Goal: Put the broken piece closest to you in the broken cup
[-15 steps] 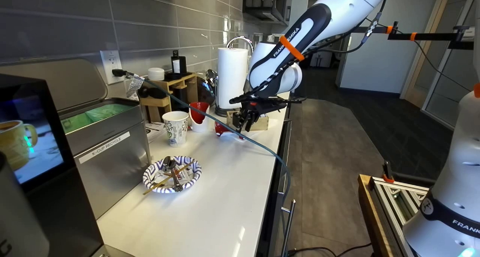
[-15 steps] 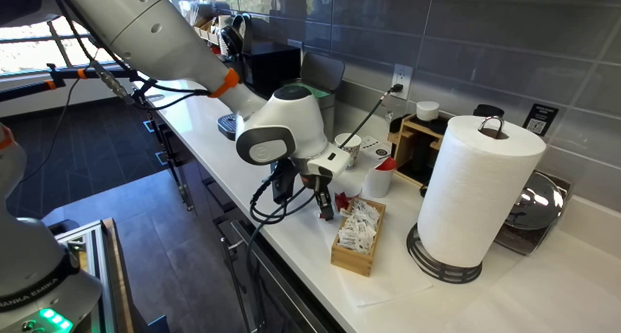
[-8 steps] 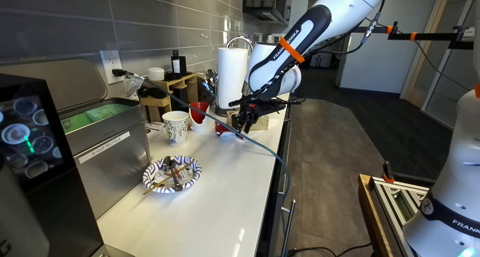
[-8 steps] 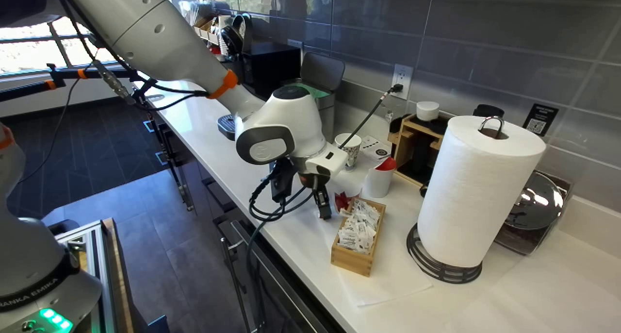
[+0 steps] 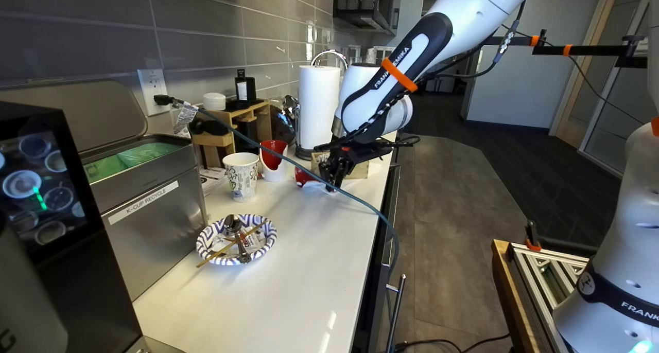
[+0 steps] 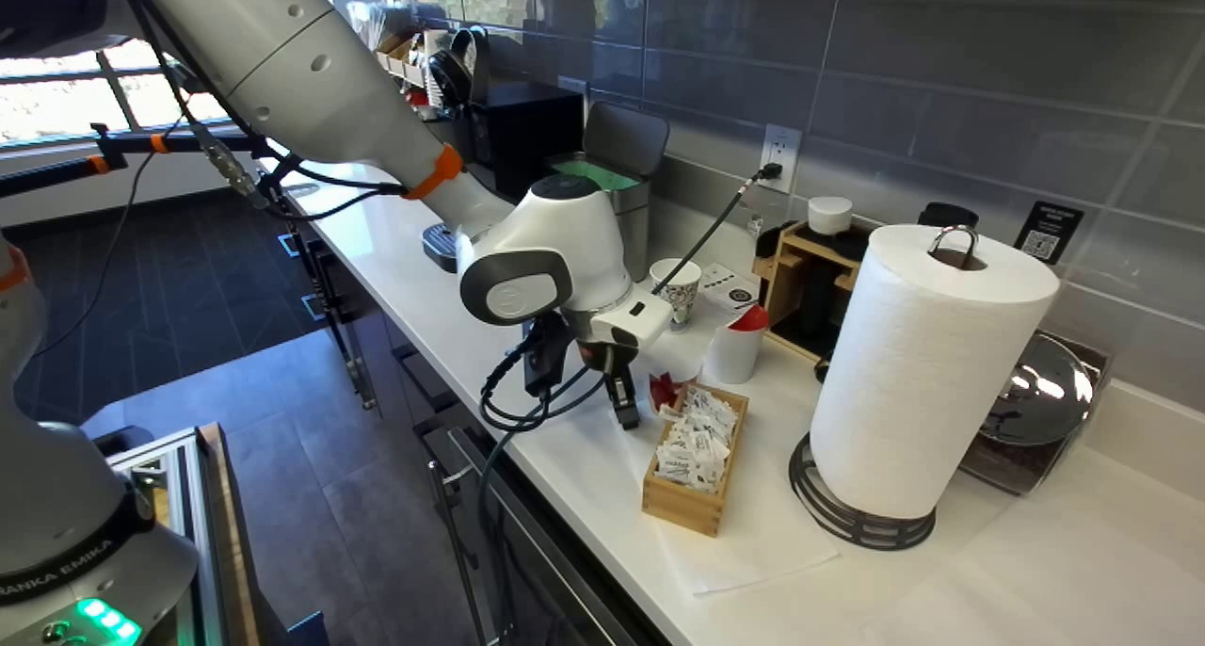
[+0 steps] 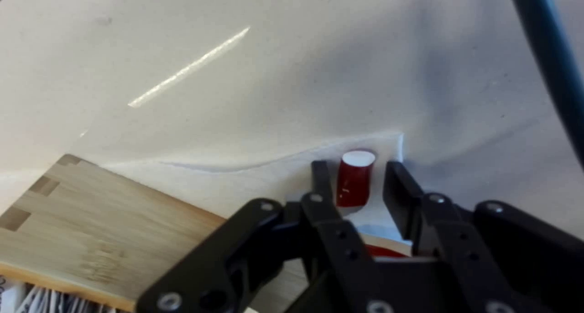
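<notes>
The broken piece (image 7: 354, 183), small and red with a white end, lies on a white sheet on the counter. In the wrist view it sits between the black fingers of my gripper (image 7: 357, 163), with a narrow gap showing on each side. Low over the counter, the gripper (image 6: 629, 424) hides the piece in an exterior view. The broken cup, white outside and red inside with a jagged rim, stands upright nearer the wall in both exterior views (image 5: 274, 162) (image 6: 737, 352). Between it and the gripper lies a larger red fragment (image 6: 663, 391).
Right beside the gripper is a wooden box (image 6: 682, 507) of paper packets. A blue cable (image 5: 355, 197) crosses over the counter close to the fingers. A patterned paper cup (image 5: 241, 175) stands near the broken cup, and a paper towel roll (image 6: 927, 373) is behind the box.
My gripper has come down slightly toward the counter, and its fingers have drawn closer together. The small red piece beside the fingertips has gone out of sight in an exterior view.
</notes>
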`<state>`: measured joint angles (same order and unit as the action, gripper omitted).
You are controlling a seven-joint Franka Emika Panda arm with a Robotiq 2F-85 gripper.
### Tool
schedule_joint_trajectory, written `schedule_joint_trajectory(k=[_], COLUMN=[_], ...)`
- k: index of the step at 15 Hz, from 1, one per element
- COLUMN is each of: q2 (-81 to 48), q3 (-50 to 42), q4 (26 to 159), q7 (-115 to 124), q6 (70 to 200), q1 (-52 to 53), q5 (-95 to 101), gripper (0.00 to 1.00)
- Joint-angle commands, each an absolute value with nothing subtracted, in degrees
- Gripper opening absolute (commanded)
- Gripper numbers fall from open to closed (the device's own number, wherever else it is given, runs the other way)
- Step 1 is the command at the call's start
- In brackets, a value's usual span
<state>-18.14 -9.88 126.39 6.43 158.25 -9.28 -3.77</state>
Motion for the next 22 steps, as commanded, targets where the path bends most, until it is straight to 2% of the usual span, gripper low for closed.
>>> schedule_joint_trajectory(k=[1, 2, 4, 14, 18, 22], q2=[-18.3, -18.18, -18.0, -10.98, -11.57, -13.89], q3=[-10.69, -10.61, -10.51, -5.29, -1.42, -0.39], q4=[126.14, 126.14, 126.09, 126.37, 123.78, 119.33], q7=[8.27, 8.23, 8.11, -0.81, -4.2, -2.38], q6=[157.46, 157.46, 157.47, 156.06, 156.72, 158.15], q1=[-8.4, -8.46, -8.58, -12.48, -12.58, -11.21], q5=[-2.92, -3.1, -3.3, -14.2, -25.1, -27.33], gripper=[0.05, 0.0, 0.05, 0.05, 0.05, 0.05])
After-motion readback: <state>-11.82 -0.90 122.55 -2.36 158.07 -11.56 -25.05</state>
